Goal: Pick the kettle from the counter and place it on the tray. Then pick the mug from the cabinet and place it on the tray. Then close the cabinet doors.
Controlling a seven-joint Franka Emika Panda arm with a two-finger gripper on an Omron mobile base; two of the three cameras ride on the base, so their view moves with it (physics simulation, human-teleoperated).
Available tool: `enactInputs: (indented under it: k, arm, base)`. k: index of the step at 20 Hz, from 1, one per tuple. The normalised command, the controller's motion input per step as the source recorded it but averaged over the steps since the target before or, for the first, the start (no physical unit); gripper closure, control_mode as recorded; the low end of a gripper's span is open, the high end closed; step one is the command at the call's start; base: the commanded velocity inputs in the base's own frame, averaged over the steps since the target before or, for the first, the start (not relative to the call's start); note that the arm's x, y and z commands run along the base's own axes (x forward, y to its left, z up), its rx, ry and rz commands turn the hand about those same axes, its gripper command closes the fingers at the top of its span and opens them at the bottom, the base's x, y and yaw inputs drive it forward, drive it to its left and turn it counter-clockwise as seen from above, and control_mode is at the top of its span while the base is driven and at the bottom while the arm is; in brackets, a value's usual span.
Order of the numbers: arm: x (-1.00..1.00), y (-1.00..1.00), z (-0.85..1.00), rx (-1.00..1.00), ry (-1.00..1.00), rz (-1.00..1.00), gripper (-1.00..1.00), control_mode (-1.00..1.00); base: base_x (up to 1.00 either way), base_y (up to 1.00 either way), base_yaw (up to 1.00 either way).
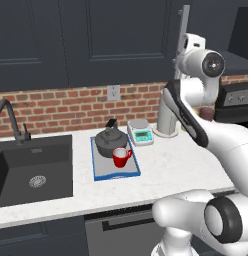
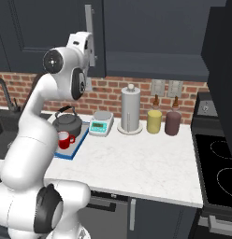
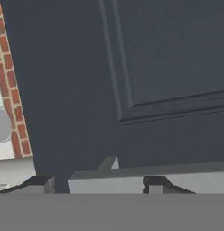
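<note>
The dark grey kettle [image 1: 109, 141] and the red mug [image 1: 121, 157] both stand on the blue-rimmed tray [image 1: 116, 174] on the white counter [image 1: 171, 165], the mug in front of the kettle. My arm reaches up to the navy cabinet's left door [image 1: 121, 35], with the hand against its grey bar handle [image 1: 183, 22]. In the hand view my gripper [image 3: 98, 182] faces the door panel [image 3: 168, 58]. Its fingertips [image 3: 39, 182] stand apart, the bar handle [image 3: 177, 176] running just beyond them, with nothing clamped. The right door [image 2: 223, 70] swings out, leaving the dark interior [image 2: 155, 32] exposed.
A dark sink [image 1: 33, 170] with a faucet [image 1: 8, 115] lies left of the tray. A white-and-teal scale [image 1: 141, 132], a paper-towel roll [image 2: 130, 109], a yellow jar [image 2: 154, 121] and a maroon jar [image 2: 172, 123] line the brick wall. A black stove [image 2: 216, 172] sits on the right.
</note>
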Motion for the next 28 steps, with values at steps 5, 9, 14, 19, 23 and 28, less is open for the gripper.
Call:
enactInputs:
  k: [5, 9, 14, 19, 23, 28]
  arm:
    - [-0.06, 0.00, -0.11, 0.00, 0.00, 0.11, -1.00, -1.00]
    - [-0.14, 0.00, -0.01, 0.00, -0.01, 0.10, -1.00, -1.00]
    - [-0.33, -0.07, 0.07, 0.00, -0.02, 0.04, -1.00, -1.00]
    - [-0.60, -0.09, 0.13, 0.00, 0.00, 0.00, -1.00, -1.00]
    - [-0.74, 0.00, 0.15, -0.05, -0.02, 0.00, -1.00, -1.00]
    - [-0.66, 0.00, 0.13, -0.10, -0.01, 0.00, -1.00, -1.00]
  base:
    - [0.00, 0.00, 0.00]
    - [0.00, 0.00, 0.00]
    - [0.00, 0.00, 0.00]
    - [0.00, 0.00, 0.00]
    - [0.00, 0.00, 0.00]
    - [0.00, 0.00, 0.00]
